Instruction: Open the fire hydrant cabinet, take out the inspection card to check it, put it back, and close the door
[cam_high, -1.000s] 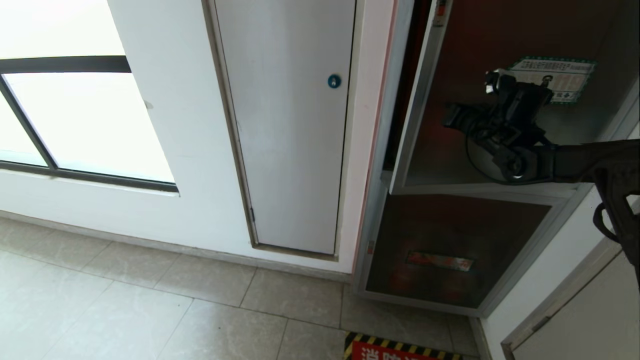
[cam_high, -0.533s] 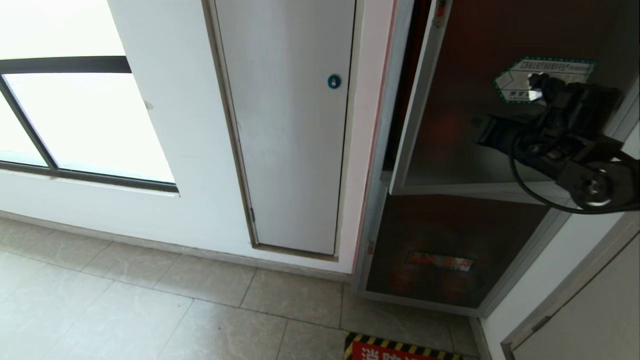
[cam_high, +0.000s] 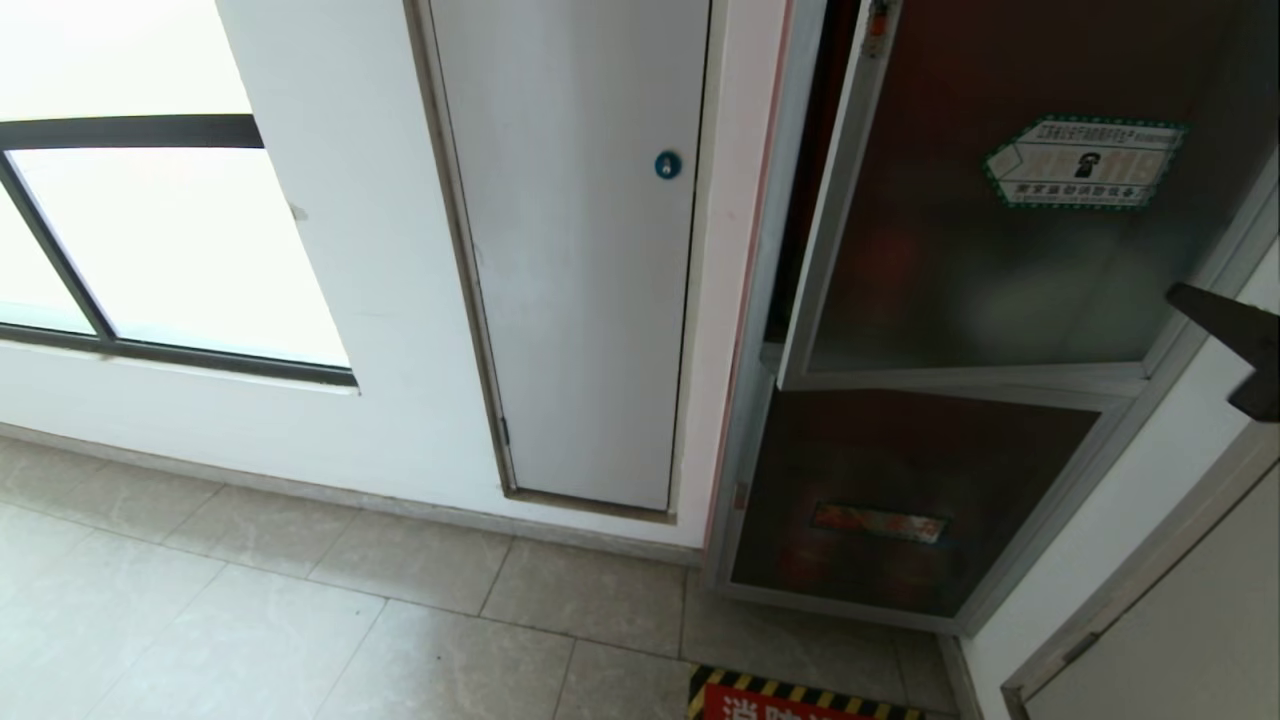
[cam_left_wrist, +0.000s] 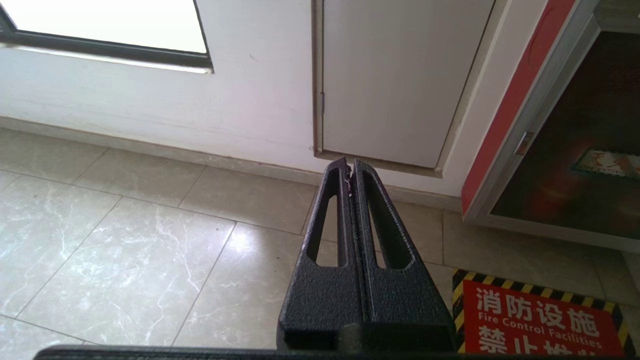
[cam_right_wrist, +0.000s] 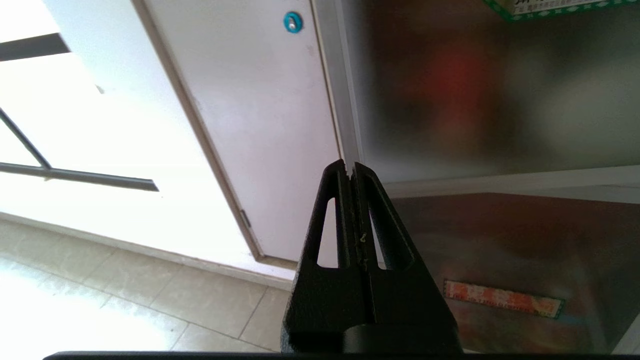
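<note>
My right gripper (cam_right_wrist: 351, 167): I am keeping its fingers pressed together on nothing, drawing back from the door; in the head view only a dark piece of that arm is showing at the right edge.
My left gripper (cam_left_wrist: 349, 166): it is sitting shut and empty, parked low over the floor tiles (cam_left_wrist: 125, 240), pointing at the base of the wall.
Door (cam_high: 1000, 230): it is standing slightly ajar, its free edge away from the cabinet frame, with a dark gap showing along that side.
Handling, as I am judging it: a glass pane in an aluminium frame is stiff, slick and breakable, so I am favouring the metal edge (cam_high: 830, 210) or the small orange latch (cam_high: 879, 18) over the glass.
Cabinet (cam_high: 745, 420): it is set in the wall, with a fixed dark panel below the door.
Inspection card: I am not seeing it; it is likely inside, behind the tinted glass.
White panel (cam_high: 580, 250): it is sitting beside the cabinet, not part of my job.
</note>
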